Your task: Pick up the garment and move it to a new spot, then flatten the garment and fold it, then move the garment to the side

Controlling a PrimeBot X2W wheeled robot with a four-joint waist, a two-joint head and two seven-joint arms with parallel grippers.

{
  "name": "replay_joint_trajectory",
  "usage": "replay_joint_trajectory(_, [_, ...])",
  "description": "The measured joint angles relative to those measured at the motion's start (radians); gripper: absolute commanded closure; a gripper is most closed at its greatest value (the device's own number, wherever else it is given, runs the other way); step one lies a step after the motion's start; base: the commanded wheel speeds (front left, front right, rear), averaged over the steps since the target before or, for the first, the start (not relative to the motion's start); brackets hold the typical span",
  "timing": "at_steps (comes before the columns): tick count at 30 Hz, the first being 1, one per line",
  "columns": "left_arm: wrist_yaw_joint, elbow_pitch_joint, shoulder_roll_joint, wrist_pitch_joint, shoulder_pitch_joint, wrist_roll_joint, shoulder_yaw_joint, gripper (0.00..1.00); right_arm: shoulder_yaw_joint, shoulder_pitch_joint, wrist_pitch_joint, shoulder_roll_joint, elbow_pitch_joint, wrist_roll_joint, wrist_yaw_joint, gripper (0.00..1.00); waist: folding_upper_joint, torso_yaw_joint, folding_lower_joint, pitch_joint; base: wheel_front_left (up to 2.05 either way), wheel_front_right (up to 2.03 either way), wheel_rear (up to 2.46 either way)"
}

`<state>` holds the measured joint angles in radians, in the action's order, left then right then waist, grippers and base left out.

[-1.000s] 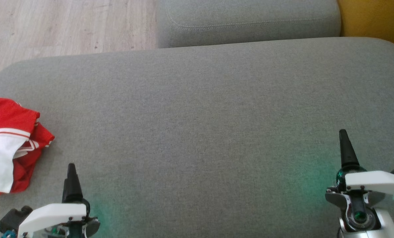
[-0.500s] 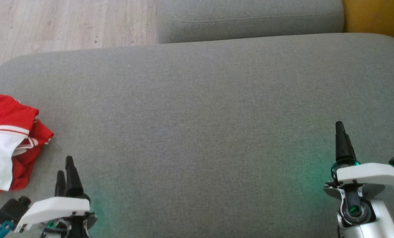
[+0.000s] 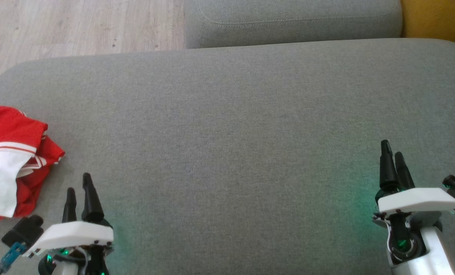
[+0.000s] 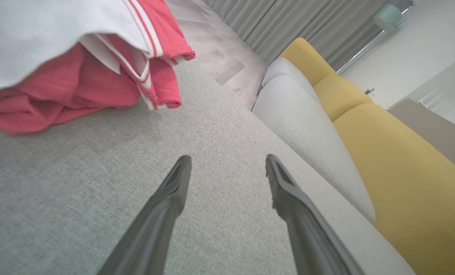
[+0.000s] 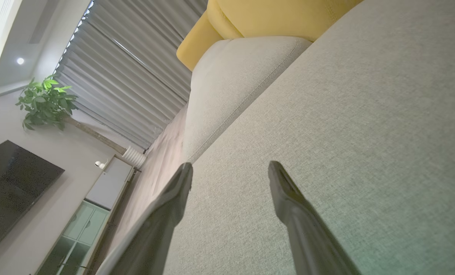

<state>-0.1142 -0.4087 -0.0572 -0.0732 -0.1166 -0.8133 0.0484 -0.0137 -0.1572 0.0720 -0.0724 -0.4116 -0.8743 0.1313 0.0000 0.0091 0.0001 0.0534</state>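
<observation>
Sofa, pickup stage: I have not yet lifted the one red-and-white garment (image 3: 10,160), which lies crumpled at the left edge of the grey sofa cushion (image 3: 231,126). It is near my left pincer (image 3: 78,183) but not touching it. My right pincer (image 3: 391,148) hovers well apart on the right. Count: one garment, two pincers, both with fingers spread and empty. Next, I judge, the left pincer must reach left over the cloth, descend and close on a fold.
</observation>
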Motion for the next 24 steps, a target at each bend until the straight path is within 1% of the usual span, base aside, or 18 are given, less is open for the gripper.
replay_joint_trajectory(10, [0.0, -0.035, 0.0, -0.026, -0.017, 0.14, -0.04, 0.0, 0.017, -0.041, 0.027, 0.0, -0.023, 0.14, 0.0, 0.0, 0.0, 0.001, 0.0, -0.004, 0.0, 0.0, 0.0])
replay_joint_trajectory(19, [0.0, -0.08, 0.0, -0.053, -0.047, 0.266, -0.087, 0.0, 0.046, -0.061, 0.054, 0.0, -0.073, 0.28, 0.0, 0.0, 0.0, 0.004, 0.0, -0.011, 0.0, 0.0, 0.0])
replay_joint_trajectory(21, [0.002, -0.09, 0.0, -0.061, -0.047, 0.292, -0.094, 0.0, 0.054, -0.065, 0.058, 0.001, -0.078, 0.311, 0.0, 0.0, 0.0, 0.005, 0.0, -0.012, 0.0, 0.0, 0.0])
replay_joint_trajectory(24, [0.018, -0.1, 0.0, -0.07, -0.047, 0.341, -0.111, 0.0, 0.069, -0.065, 0.069, 0.004, -0.088, 0.367, 0.0, 0.0, 0.0, 0.008, 0.0, -0.012, 0.0, 0.0, 0.0])
